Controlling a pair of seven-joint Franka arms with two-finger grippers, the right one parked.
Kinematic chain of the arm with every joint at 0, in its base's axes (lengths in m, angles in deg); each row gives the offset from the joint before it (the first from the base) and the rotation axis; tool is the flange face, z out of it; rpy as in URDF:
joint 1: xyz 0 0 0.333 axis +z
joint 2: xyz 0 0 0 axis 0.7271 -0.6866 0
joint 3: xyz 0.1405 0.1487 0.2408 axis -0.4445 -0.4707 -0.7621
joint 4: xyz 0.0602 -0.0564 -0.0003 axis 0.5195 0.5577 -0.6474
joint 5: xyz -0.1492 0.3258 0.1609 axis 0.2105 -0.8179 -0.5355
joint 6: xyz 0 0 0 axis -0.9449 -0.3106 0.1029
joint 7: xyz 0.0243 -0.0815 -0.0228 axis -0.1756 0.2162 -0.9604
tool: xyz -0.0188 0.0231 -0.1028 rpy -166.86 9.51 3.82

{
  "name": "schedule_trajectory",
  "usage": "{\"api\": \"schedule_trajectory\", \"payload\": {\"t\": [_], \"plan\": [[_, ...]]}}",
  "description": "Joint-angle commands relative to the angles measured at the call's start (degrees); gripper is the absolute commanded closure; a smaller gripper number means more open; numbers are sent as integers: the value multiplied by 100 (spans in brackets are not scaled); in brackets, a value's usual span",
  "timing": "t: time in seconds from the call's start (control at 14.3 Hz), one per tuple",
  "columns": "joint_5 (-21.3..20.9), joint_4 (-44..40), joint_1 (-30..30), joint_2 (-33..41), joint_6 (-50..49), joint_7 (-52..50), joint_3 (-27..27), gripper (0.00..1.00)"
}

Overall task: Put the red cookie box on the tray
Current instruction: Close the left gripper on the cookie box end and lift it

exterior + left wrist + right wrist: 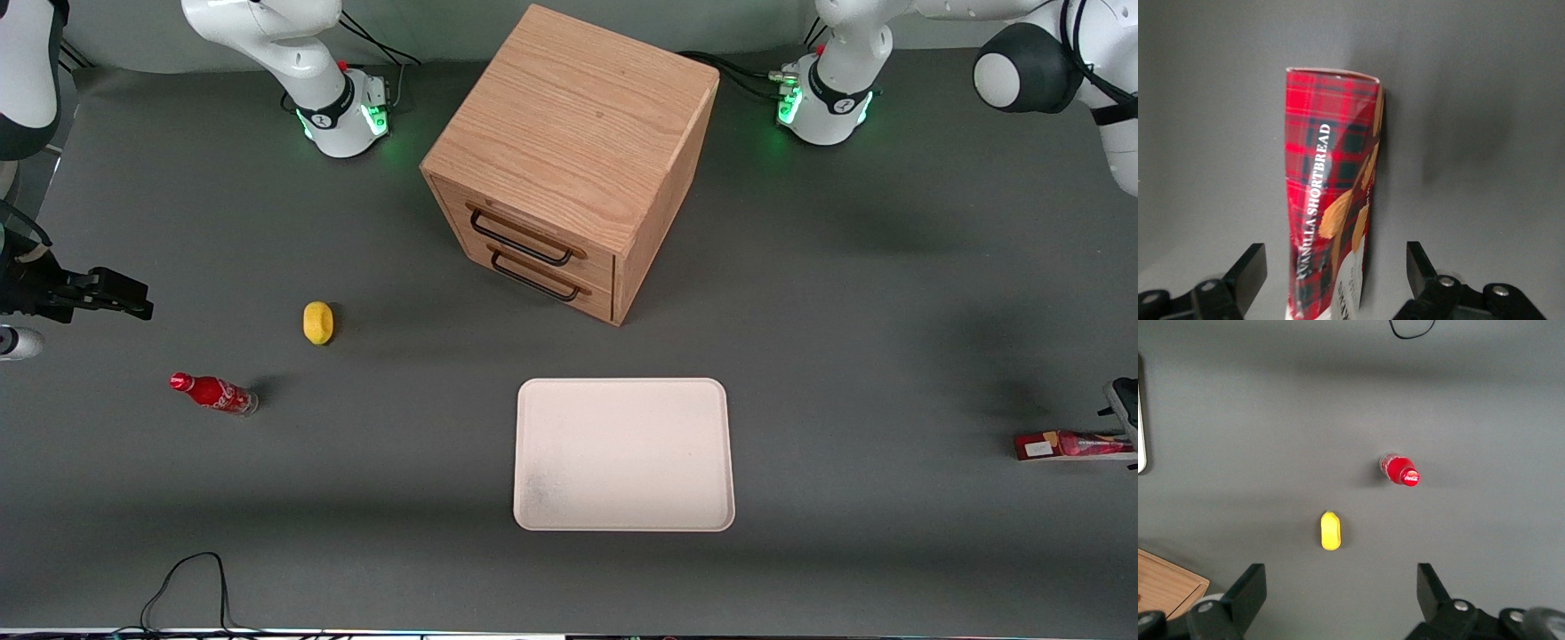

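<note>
The gripper is wide open, with the red cookie box between its fingers, untouched.

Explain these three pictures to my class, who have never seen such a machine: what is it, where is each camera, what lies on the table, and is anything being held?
The machine is a pair of white robot arms bolted to a grey table. One picture looks down at the table from the front. The other two come from cameras on the arms' wrists, so each shows its own two dark fingers.

On the table stand a wooden drawer cabinet and, nearer the front camera, a cream-white tray with nothing on it. Toward the parked arm's end lie a yellow object and a small red cola bottle.

The red cookie box lies at the working arm's end of the table. The working arm's pincer hangs over it, open, one finger on each side of the box without touching it. Nothing is held yet.
</note>
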Motion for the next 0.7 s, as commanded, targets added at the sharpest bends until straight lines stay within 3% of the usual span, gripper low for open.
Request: {"api": "schedule_trajectory", "payload": {"t": [0.0,0.07,0.63], "plan": [[155,-104,10,-64,2,-3,-25,86],[146,-104,10,-64,37,-20,-25,100],[85,-113,-78,278,-374,-546,-25,100]]}}
